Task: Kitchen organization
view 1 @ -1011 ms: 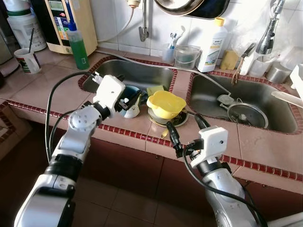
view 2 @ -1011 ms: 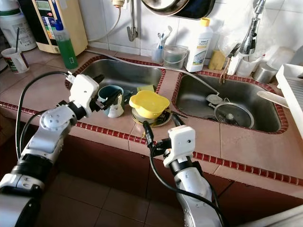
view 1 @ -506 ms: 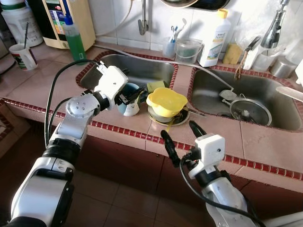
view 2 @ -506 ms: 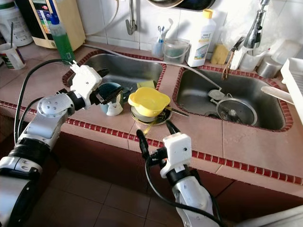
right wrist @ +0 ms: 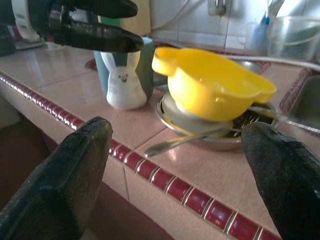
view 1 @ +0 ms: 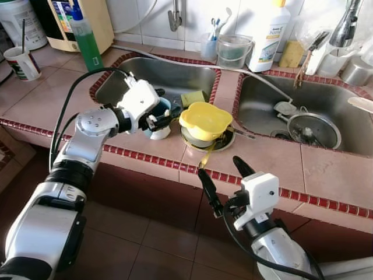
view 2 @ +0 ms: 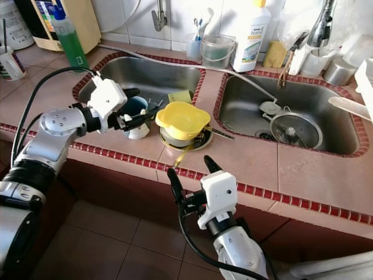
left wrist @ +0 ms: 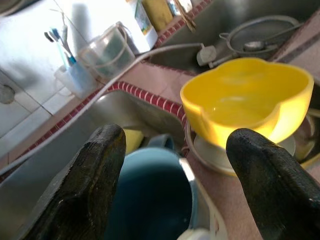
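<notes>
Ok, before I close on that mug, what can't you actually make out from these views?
- Inside of the blue mug: in shadow in the left wrist view, contents unclear.
- Dishes beneath the yellow bowl: mostly covered by it in the head views, count unclear.
- Whether the left pincer touches the mug: its fingers overlap the mug in the head views.
- Label text on the white bottle: too small; cap cut off by the top edge.

This is a home kitchen. A tiled table [view 1: 52, 93] with a red edge holds two shiny metal sinks [view 1: 175, 81], side by side. Dirty dishes wait near them: a yellow bowl [view 1: 205, 121] on plates and a blue bunny mug [right wrist: 122, 75]. By the white tiled wall [view 2: 180, 17] stand a green soap bottle [view 1: 86, 44], a white cleaner bottle [view 1: 269, 32], toothbrushes in a cup [view 2: 195, 44] and a tap [view 2: 323, 26].
</notes>
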